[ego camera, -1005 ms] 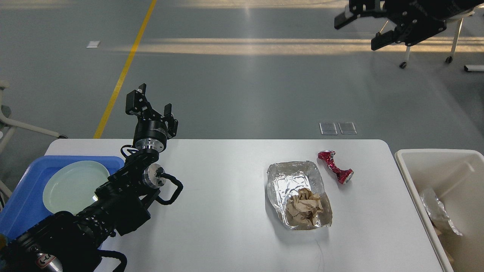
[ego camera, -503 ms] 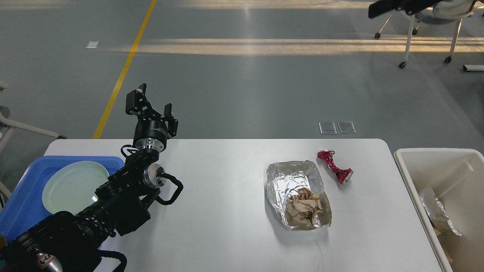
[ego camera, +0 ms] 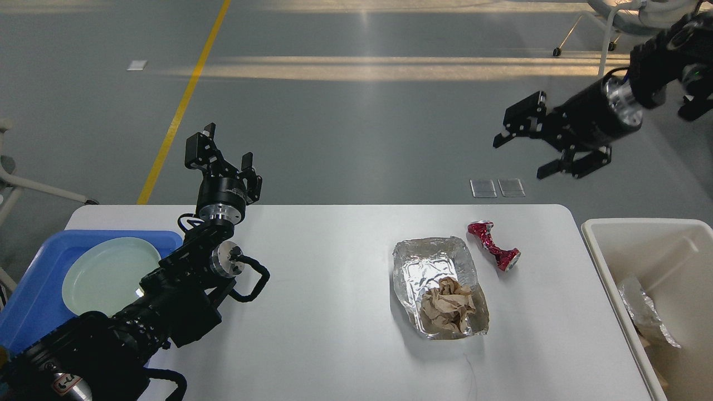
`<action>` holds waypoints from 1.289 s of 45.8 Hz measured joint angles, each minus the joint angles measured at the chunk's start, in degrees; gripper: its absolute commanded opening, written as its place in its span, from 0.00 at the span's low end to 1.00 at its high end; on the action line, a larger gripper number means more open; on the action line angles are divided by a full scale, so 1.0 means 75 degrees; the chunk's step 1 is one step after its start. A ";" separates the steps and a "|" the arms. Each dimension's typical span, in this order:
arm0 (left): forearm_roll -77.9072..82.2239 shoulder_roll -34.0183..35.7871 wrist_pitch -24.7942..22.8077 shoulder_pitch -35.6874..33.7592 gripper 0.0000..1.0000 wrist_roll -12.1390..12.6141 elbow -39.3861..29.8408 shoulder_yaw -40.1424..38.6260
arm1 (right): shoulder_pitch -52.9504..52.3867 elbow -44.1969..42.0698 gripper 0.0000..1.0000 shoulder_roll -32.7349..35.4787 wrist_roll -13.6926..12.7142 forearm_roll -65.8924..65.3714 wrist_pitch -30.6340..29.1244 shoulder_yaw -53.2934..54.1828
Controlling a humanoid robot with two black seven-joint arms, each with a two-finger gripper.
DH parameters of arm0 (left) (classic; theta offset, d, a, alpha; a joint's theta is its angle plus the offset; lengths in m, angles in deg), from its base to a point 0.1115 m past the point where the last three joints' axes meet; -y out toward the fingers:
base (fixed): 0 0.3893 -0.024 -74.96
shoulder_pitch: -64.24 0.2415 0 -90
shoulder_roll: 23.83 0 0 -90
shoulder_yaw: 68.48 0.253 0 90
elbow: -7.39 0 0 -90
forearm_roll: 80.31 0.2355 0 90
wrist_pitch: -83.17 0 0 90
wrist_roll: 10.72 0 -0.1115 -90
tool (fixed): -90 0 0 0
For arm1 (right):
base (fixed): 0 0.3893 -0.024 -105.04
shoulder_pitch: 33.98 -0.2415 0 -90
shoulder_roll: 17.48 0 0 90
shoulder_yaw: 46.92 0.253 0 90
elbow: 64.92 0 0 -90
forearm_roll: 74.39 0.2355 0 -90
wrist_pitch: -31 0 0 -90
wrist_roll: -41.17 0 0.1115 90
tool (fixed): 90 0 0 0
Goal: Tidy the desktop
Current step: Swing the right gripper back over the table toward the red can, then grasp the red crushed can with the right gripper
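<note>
The bin (ego camera: 649, 267) at 3 o'clock, cut off, held foil; the foil tray (ego camera: 434, 267) on the table (ego camera: 334, 312) held crumpled paper (ego camera: 447, 305). Both the left gripper (ego camera: 223, 150) and the right gripper (ego camera: 521, 153) had jaws spread, empty.

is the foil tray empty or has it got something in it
Not empty: the foil tray holds a crumpled brown paper wad at its near end.

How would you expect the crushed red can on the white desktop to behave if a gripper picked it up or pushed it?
The crushed red can is probably light, being thin twisted metal. Its pinched waist suggests it would dent further under a firm squeeze. Lying on its side on the desktop, with uneven ends, it would likely skid or wobble rather than roll straight.
</note>
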 measured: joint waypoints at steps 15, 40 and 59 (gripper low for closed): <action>0.0000 0.0000 0.0000 0.0000 0.99 0.0000 0.0000 0.0000 | 0.2200 -0.0700 1.00 -0.0660 -0.0792 0.1334 0.2183 0.0766; 0.0000 0.0001 0.0000 0.0000 0.99 0.0000 0.0000 0.0000 | 0.3942 -0.2074 1.00 -0.1114 -0.0918 0.0874 0.4483 0.1508; 0.0000 0.0000 0.0000 0.0000 0.99 0.0000 0.0000 0.0000 | 0.4458 -0.2196 0.88 -0.1729 -0.1001 0.0790 0.6033 0.1599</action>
